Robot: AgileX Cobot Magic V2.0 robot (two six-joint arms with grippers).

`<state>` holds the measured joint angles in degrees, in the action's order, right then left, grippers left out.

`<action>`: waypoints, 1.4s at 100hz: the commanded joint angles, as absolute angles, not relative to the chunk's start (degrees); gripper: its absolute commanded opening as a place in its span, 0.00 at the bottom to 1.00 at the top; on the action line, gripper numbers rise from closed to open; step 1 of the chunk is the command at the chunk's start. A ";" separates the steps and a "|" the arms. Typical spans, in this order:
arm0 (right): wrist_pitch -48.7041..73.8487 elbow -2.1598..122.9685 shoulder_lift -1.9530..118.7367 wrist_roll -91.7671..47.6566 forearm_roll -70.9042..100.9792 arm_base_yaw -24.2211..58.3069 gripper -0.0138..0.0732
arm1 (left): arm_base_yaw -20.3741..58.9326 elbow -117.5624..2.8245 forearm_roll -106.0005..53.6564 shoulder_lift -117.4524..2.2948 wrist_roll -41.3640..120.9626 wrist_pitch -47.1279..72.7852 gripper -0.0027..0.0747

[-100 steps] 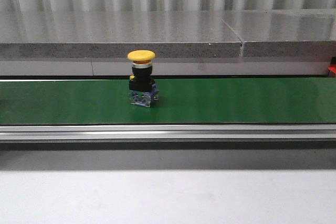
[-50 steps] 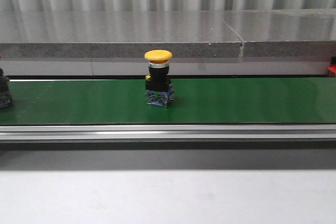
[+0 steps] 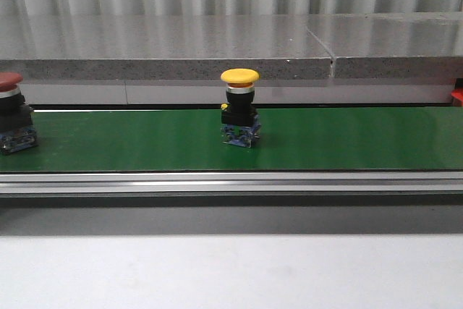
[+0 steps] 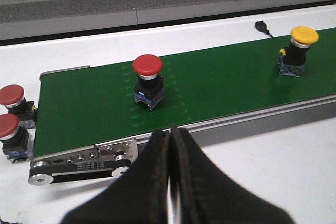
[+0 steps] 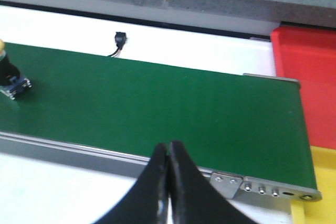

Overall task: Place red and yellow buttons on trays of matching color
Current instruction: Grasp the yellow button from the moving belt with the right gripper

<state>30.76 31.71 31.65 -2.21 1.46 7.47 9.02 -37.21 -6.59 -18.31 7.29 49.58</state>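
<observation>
Buttons ride the belt; both grippers seemingly closed, apart.

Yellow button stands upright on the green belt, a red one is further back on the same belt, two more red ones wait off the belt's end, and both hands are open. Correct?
Not quite: both hands are shut. The wrist views show the left hand and right hand with fingers pressed together. The yellow button, the red button on the belt and the two spare reds are as you say.
</observation>
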 commanded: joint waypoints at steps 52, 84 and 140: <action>37.72 54.80 59.99 -2.79 5.39 18.05 0.76 | 9.48 -38.69 -7.74 -18.88 6.73 45.98 0.01; 51.77 69.26 74.94 -6.46 9.19 20.45 0.82 | 9.48 -38.69 -7.74 -18.88 6.73 45.98 0.01; 58.68 84.02 94.72 -7.47 10.97 20.80 0.82 | 9.48 -38.69 -7.74 -18.88 6.73 45.98 0.01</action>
<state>59.09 80.89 95.00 -6.63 10.01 20.81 9.02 -37.21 -6.59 -18.31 7.29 49.58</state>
